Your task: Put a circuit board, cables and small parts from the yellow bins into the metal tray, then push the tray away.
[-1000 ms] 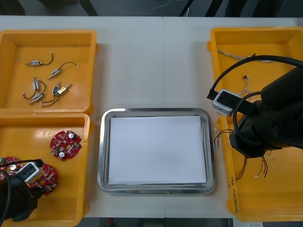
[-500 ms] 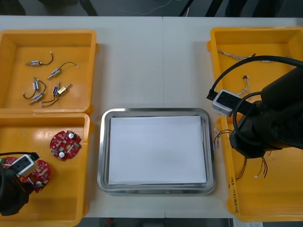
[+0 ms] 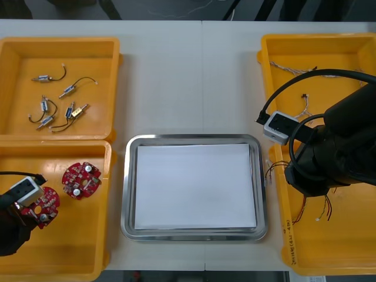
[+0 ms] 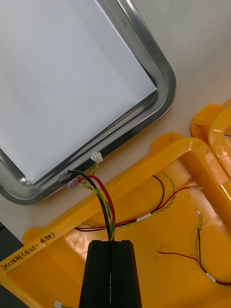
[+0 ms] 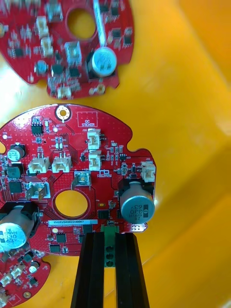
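My left gripper (image 5: pixel 109 240) is shut on the green connector at the edge of a round red circuit board (image 5: pixel 72 178), which it holds over the near left yellow bin (image 3: pixel 76 252). That board (image 3: pixel 42 204) sits beside the gripper (image 3: pixel 32 212), and a second board (image 3: pixel 81 179) lies in the same bin. My right gripper (image 4: pixel 110 248) is shut on a red and yellow cable (image 4: pixel 103 197) with a black strand. The cable's ends hang at the rim of the metal tray (image 4: pixel 161 77). The tray (image 3: pixel 130 194) is white inside and holds nothing.
The far left bin (image 3: pixel 106 53) holds several small metal parts (image 3: pixel 59 100). Thin cables (image 3: pixel 294 69) lie in the far right bin (image 3: pixel 352 44). More red and yellow cables (image 4: pixel 163 202) lie in the near right bin (image 3: pixel 341 252) under my right arm (image 3: pixel 335 147).
My left gripper has moved left and toward the table's far side, carrying the circuit board with it. The right arm has stayed still.
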